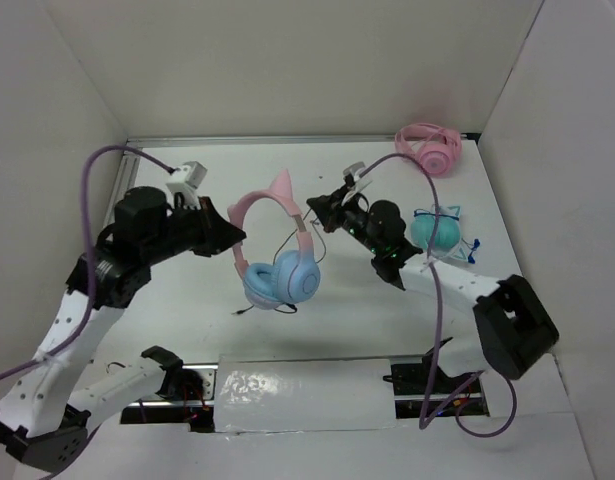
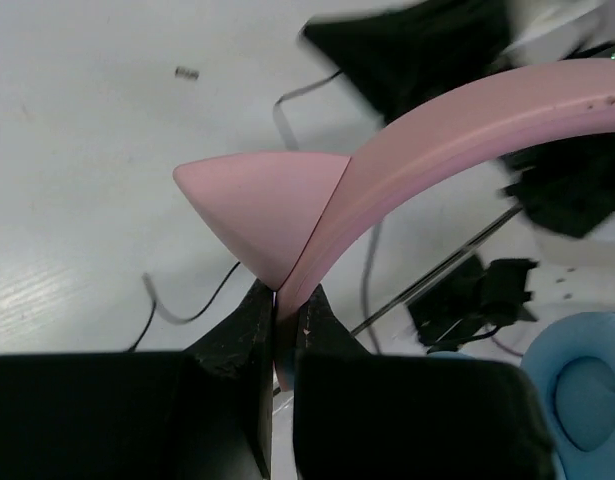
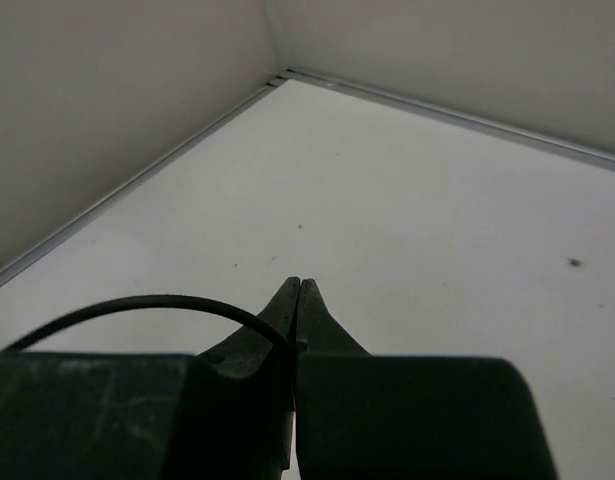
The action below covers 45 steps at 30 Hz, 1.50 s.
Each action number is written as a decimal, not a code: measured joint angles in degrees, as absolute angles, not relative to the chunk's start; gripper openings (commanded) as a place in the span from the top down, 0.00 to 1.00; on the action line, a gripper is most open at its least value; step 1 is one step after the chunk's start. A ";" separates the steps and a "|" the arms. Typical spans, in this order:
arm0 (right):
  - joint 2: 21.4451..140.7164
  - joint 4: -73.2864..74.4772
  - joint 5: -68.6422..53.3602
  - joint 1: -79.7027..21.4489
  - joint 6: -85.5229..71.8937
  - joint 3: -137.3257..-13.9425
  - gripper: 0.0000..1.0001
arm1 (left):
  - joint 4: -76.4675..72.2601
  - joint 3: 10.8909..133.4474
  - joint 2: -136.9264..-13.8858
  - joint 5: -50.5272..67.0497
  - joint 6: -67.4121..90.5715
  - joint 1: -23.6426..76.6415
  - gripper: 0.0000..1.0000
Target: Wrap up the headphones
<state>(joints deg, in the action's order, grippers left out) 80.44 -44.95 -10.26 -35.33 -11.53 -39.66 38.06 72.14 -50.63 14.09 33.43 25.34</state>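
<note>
headphones (image 1: 282,280), cable (image 3: 137,301) in right gripper (image 3: 299,290), clearest from wrist

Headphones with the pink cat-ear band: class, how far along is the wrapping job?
Done: the left gripper grips the headphones by the headband. In hand: the right gripper pinches the black cable. Left: no wraps visible around the band, and the cable hangs loose.

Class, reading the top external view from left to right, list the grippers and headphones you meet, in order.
left gripper → headphones → right gripper → teal headphones. The all-pink headphones overlap the teal pair sideways, so they are left out.
</note>
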 measured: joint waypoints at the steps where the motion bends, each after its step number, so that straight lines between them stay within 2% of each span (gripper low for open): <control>1: 78.22 -40.60 -9.50 -34.39 -10.79 -41.58 1.00 | 37.67 69.95 -51.55 14.17 32.62 25.45 1.00; 9: 71.66 -4.95 3.05 -31.83 -8.29 -59.46 1.00 | 38.79 63.35 -56.88 6.72 31.29 26.76 1.00; 14: 70.63 4.54 9.93 -32.58 -8.23 -63.22 1.00 | 38.81 63.37 -60.25 1.04 32.05 27.99 1.00; 21: 67.22 11.40 11.79 -34.63 -8.58 -62.15 1.00 | 41.74 63.53 -69.04 -7.57 35.62 28.69 1.00; 29: 72.58 21.93 15.03 -39.31 -6.33 -73.45 1.00 | 40.84 65.36 -75.33 -12.27 35.46 31.75 1.00; 33: 71.90 22.96 15.22 -42.85 -0.56 -72.53 1.00 | 39.05 65.36 -75.92 -13.13 31.57 32.86 1.00; 41: 62.46 22.98 4.97 -43.77 7.68 -65.98 0.97 | 35.07 65.32 -76.53 -13.06 24.51 33.28 1.00; 45: 60.73 22.57 5.76 -43.90 8.43 -66.19 0.97 | 29.19 62.96 -75.42 -10.63 19.59 34.89 1.00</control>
